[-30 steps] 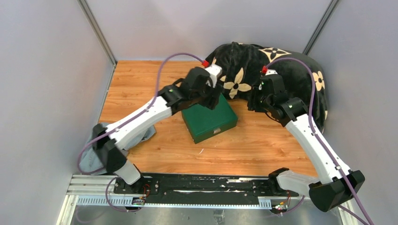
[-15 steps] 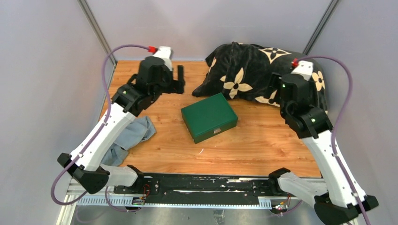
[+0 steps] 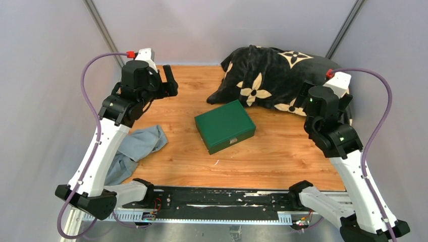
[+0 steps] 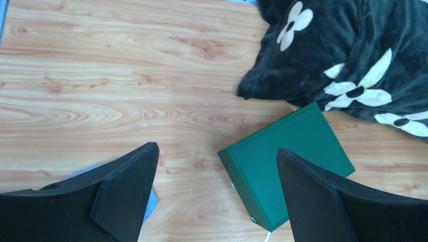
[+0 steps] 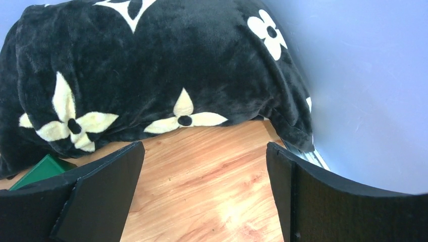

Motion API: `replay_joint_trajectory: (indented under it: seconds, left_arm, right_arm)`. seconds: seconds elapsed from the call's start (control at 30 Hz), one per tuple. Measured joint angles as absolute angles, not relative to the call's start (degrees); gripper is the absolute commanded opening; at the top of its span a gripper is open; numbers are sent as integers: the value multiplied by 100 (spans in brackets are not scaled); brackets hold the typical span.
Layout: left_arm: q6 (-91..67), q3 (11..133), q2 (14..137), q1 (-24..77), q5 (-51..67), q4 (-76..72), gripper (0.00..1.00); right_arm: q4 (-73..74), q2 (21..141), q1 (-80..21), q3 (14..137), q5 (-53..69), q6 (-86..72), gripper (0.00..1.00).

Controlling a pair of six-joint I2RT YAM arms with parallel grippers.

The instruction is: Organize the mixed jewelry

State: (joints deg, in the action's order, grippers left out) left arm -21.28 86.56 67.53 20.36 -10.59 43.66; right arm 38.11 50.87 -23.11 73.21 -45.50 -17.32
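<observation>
A shut green box with a small silvery clasp lies at the middle of the wooden table; it also shows in the left wrist view. The mixed jewelry shows in no view. My left gripper hangs high over the back left of the table, well left of the box, open with nothing between its fingers. My right gripper is open and empty over bare wood in front of the blanket, to the right of the box.
A black blanket with cream flowers is heaped at the back right. A blue-grey cloth lies at the left. A thin pale sliver rests in front of the box. Grey walls close in both sides.
Both arms have swung away from the box, the left to the back left, the right to the right. Both grippers have opened wider.
</observation>
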Motion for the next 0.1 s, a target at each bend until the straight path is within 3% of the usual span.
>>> replay_joint_trajectory:
  seconds: [0.1]
  left_arm:
    - [-2147,8656,6755,2036,-1044,4379,92]
  right_arm:
    - [3804,5098,-2311,7321,-4550,-1765,97]
